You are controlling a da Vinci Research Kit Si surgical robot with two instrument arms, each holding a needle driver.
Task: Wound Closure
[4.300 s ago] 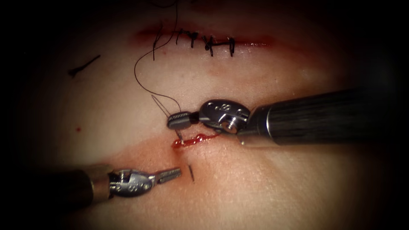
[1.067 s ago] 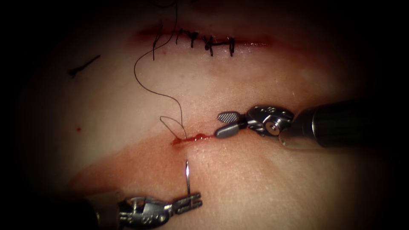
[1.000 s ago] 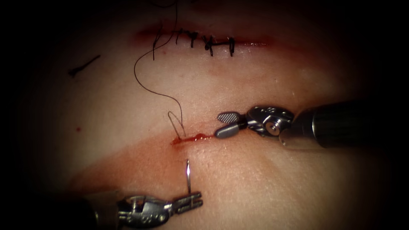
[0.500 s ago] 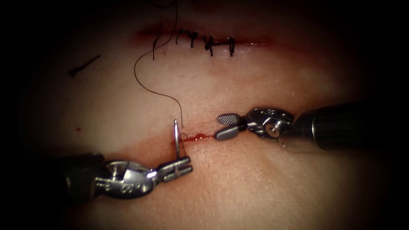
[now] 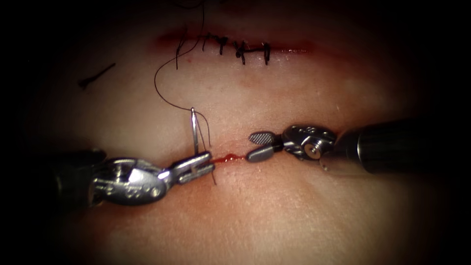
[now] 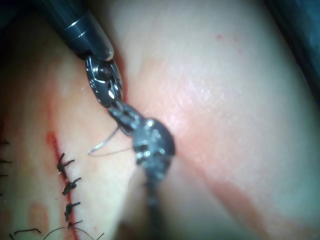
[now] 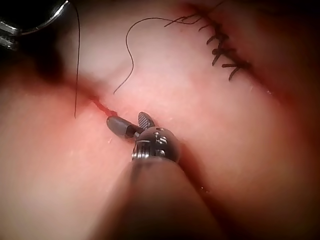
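The left tool has its jaws clamped on the needle near its lower end, with the needle standing clear of the tissue just left of the open cut. Thread trails from it up toward the stitched wound above. The right tool sits at the cut's right end, jaws apart, holding nothing. A loose thread scrap lies well off to the left.

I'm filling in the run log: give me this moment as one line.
left tool: shut on needle, clear of tissue | right tool: open, holds nothing, at cut | thread: trails from needle
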